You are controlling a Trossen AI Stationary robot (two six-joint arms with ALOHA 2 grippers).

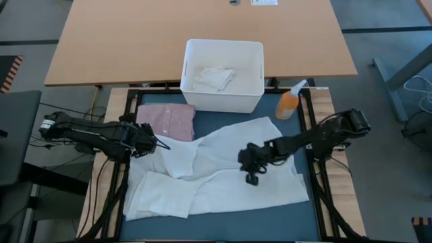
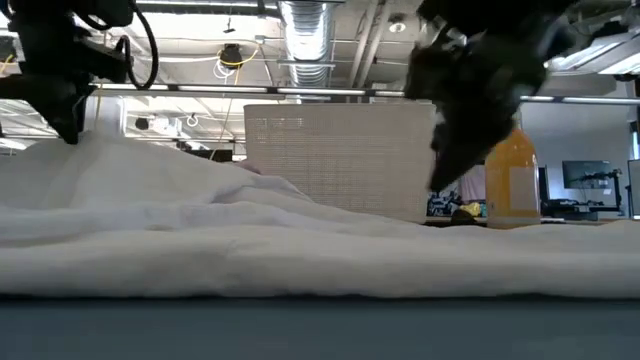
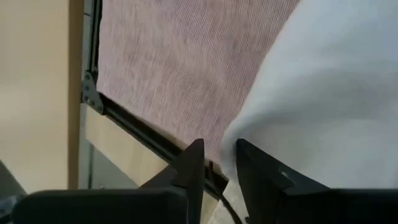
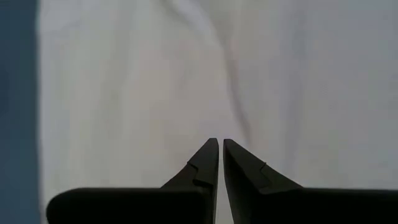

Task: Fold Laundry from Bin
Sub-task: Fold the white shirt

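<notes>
**White garment half-spread, right gripper low over it**

Left gripper (image 3: 214,165) at the white garment (image 1: 223,169) edge, fingers a little apart, nothing visibly clamped between them — folded pink shirt (image 1: 167,121) just beyond the tips. Right gripper (image 4: 219,149) poised above mid-cloth, fingers almost together, no fold seen pinched. White bin (image 1: 223,74) farther ahead of both, one crumpled white piece (image 1: 214,77) inside; orange spray bottle (image 1: 289,102) beside it.

Likely risks: catching the pink shirt along with the white edge and undoing its fold — or gripping several layers mid-cloth and bunching the garment instead of flattening it.
</notes>
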